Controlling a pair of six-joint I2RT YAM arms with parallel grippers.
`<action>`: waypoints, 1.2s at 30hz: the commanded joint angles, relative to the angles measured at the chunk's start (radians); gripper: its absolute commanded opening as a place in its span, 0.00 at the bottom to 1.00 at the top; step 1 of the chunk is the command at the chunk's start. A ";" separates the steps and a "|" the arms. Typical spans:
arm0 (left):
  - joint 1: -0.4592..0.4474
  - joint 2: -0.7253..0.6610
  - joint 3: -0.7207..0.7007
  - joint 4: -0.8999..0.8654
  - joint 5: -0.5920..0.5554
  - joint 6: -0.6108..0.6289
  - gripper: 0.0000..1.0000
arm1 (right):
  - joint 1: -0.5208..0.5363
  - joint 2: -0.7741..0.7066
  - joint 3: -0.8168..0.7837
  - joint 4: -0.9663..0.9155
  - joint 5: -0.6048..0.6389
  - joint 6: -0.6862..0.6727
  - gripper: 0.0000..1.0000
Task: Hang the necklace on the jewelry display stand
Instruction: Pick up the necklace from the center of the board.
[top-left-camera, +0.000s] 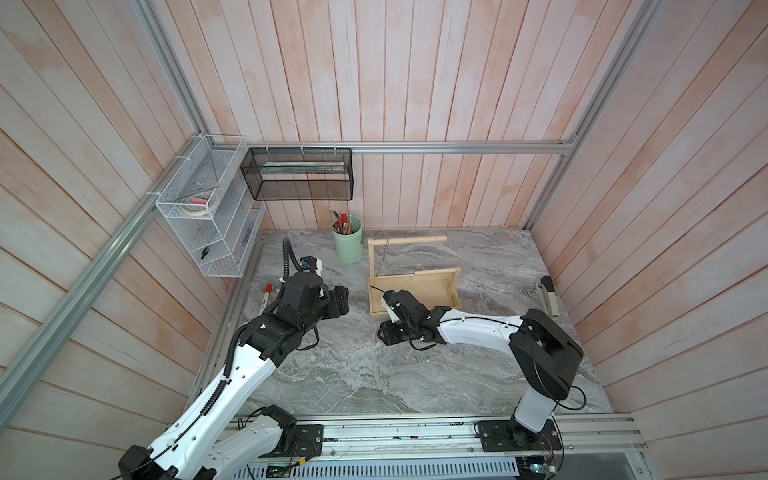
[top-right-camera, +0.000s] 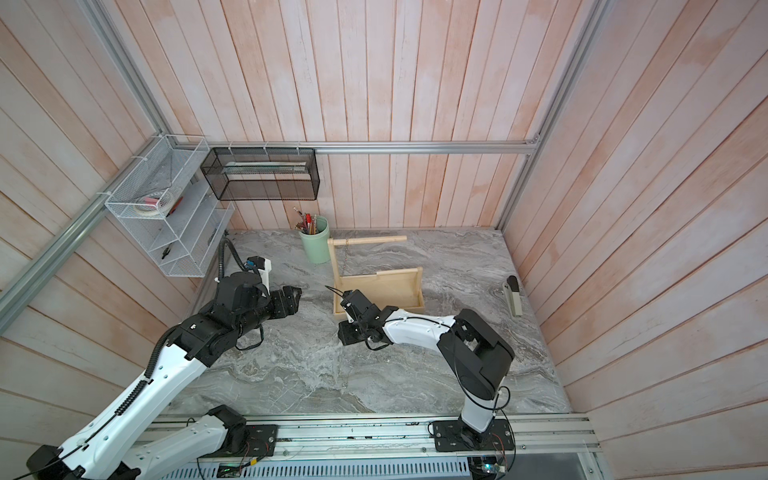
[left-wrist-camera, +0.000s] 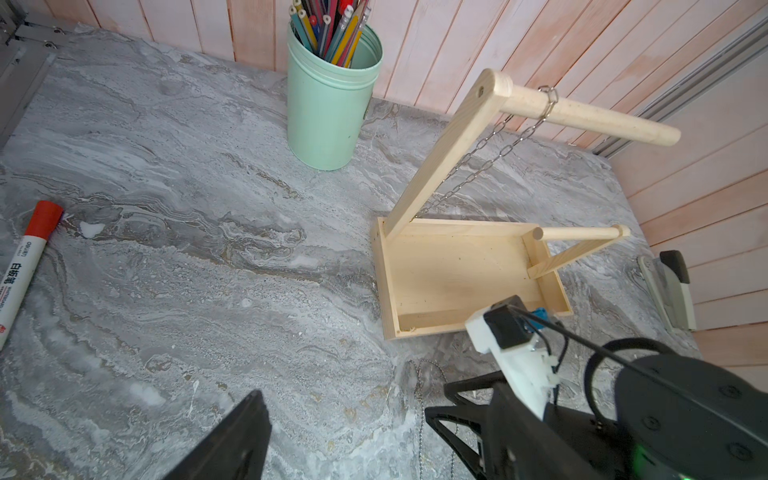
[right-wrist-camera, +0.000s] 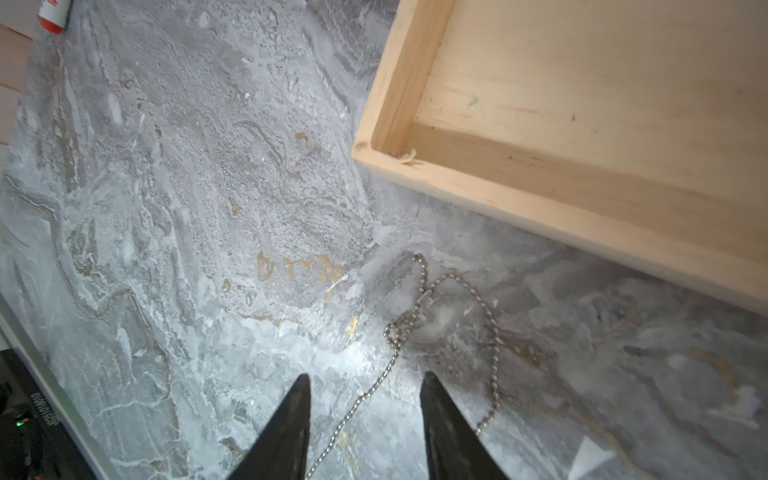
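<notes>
Where ball-chain necklace (right-wrist-camera: 392, 332) lies, right gripper (right-wrist-camera: 366, 375) jaws straddle one strand, apart | jewelry display stand (top-left-camera: 432, 291) top bar (top-left-camera: 409, 240) points 3 o'clock | left gripper (top-left-camera: 344, 299) jaws apart.

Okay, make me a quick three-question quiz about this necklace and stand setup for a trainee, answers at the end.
1. True or false: the ball-chain necklace lies inside the tray of the jewelry display stand.
2. What hangs from the stand's top bar? A) a link chain B) a pair of scissors C) nothing
3. Which gripper has a strand of the necklace running between its fingers?

Key
1. False: it lies on the table, just outside the tray's corner.
2. A
3. The right gripper, its jaws apart and not yet closed on the strand.
</notes>
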 joint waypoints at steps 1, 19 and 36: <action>0.008 -0.021 -0.021 0.023 -0.027 -0.021 0.85 | 0.000 0.037 0.034 -0.051 -0.010 -0.017 0.42; 0.012 -0.021 -0.039 0.049 -0.014 -0.012 0.85 | 0.023 0.222 0.127 -0.180 0.005 -0.012 0.34; 0.017 -0.021 -0.032 0.061 -0.013 0.002 0.85 | 0.057 0.310 0.144 -0.389 0.069 -0.022 0.23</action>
